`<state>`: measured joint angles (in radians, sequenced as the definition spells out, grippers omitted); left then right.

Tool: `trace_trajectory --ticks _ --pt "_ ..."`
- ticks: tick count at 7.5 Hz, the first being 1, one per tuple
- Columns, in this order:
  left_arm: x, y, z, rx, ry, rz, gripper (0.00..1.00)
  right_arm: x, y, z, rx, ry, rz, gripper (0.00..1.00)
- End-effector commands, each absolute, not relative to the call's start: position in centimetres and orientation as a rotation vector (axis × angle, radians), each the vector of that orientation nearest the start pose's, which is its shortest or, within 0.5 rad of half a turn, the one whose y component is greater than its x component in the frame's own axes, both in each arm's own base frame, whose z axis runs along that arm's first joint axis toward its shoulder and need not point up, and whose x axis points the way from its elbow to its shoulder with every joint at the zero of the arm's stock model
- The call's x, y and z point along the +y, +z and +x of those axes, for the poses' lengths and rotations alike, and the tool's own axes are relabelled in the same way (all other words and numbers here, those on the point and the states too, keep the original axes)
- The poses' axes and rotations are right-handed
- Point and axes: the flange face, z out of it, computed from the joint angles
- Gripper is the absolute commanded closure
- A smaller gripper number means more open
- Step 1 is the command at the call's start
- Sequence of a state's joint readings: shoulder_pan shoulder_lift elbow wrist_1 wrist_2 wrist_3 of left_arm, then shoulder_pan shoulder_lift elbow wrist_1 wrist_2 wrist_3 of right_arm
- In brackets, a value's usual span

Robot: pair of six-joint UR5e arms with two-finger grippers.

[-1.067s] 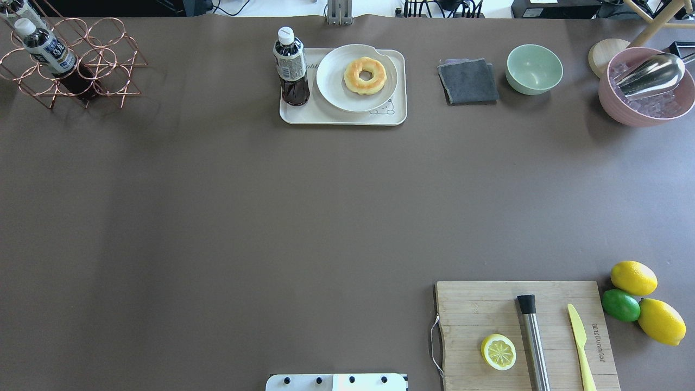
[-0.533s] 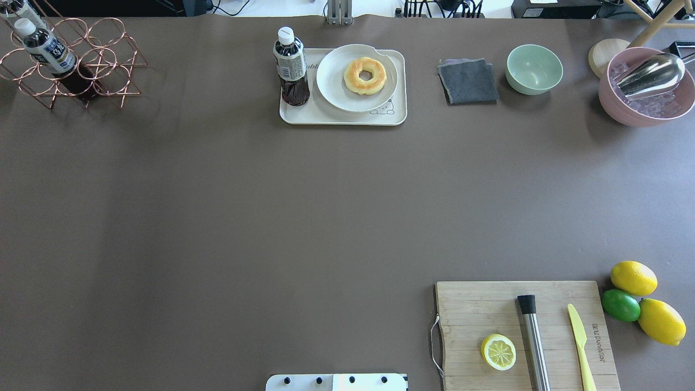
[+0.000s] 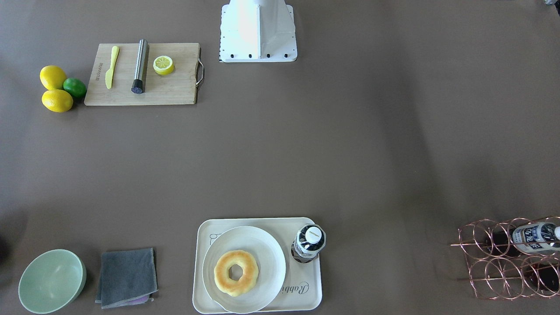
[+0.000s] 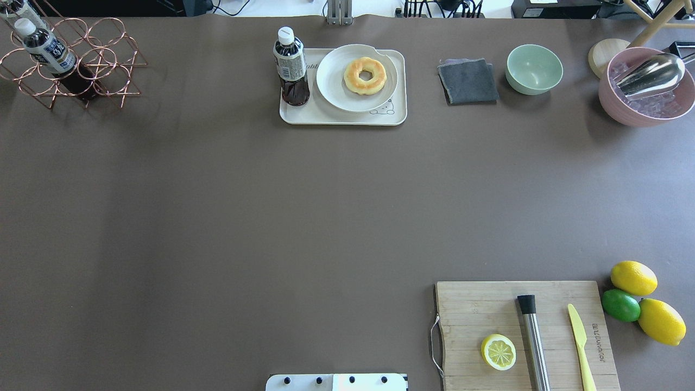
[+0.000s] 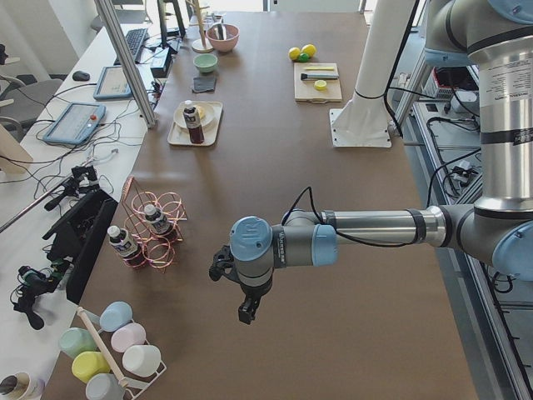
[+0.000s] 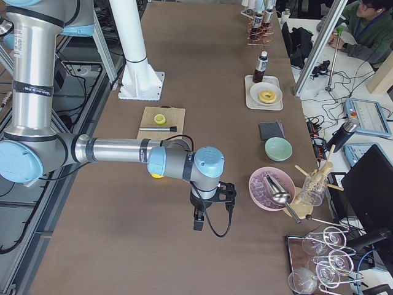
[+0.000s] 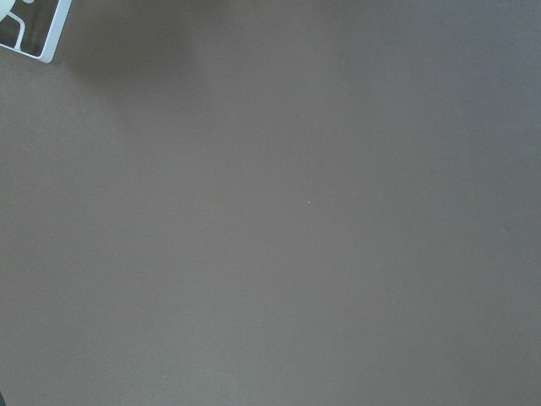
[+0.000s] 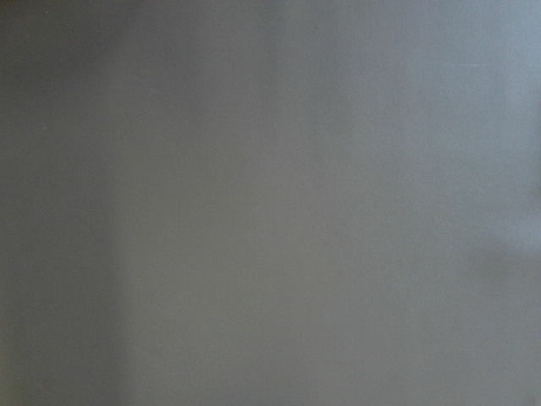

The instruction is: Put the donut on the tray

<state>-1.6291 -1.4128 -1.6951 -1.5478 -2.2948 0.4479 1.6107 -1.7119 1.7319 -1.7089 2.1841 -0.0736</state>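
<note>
Donut (image 4: 365, 75) lies flat on round white plate (image 4: 332, 89); plate sits on tray (image 4: 347, 119) beside upright dark bottle (image 4: 291, 68), at far edge of desk (image 4: 271, 206). Left claw (image 5: 244, 315) and right claw (image 6: 198, 224) hang over bare desk, well apart from tray. Cannot tell whether either is wide or narrow.

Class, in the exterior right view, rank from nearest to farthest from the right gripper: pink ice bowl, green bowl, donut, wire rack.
1. Pink ice bowl, beside the right gripper.
2. Green bowl, just beyond.
3. Donut, on its plate.
4. Wire rack, far end.
</note>
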Motion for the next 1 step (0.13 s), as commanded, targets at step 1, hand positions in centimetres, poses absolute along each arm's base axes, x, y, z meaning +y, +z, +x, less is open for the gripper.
trace_trajectory --ticks 1 --pt "-41.5 67.68 -9.17 0.719 0.353 0.129 0.0 -41.82 66.81 9.33 -0.618 0.005 -0.079 0.0"
